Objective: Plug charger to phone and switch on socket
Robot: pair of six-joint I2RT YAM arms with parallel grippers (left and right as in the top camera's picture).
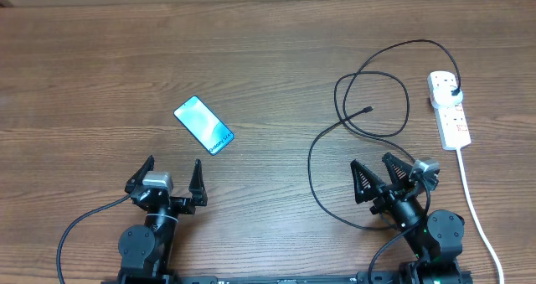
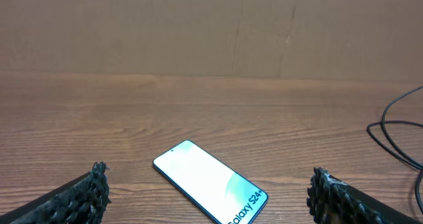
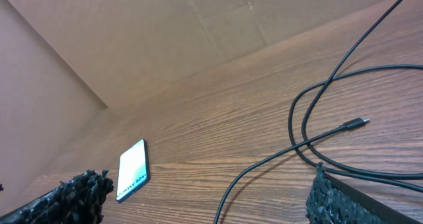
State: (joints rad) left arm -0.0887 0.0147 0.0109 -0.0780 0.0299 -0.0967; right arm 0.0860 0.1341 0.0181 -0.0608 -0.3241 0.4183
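Note:
The phone [image 1: 203, 124] lies flat on the wooden table, screen lit, left of centre; it also shows in the left wrist view [image 2: 210, 182] and the right wrist view [image 3: 133, 168]. The black charger cable [image 1: 339, 100] loops across the right side, its connector tip [image 1: 368, 110] lying free, also visible in the right wrist view [image 3: 362, 123]. Its black plug [image 1: 455, 92] sits in the white power strip [image 1: 450, 108] at far right. My left gripper [image 1: 172, 177] is open and empty, just in front of the phone. My right gripper [image 1: 381, 175] is open and empty, beside the cable loop.
The strip's white cord [image 1: 477, 209] runs down the right side towards the front edge. A brown cardboard wall [image 2: 211, 26] stands behind the table. Cable strands [image 2: 396, 128] lie at the right of the left wrist view.

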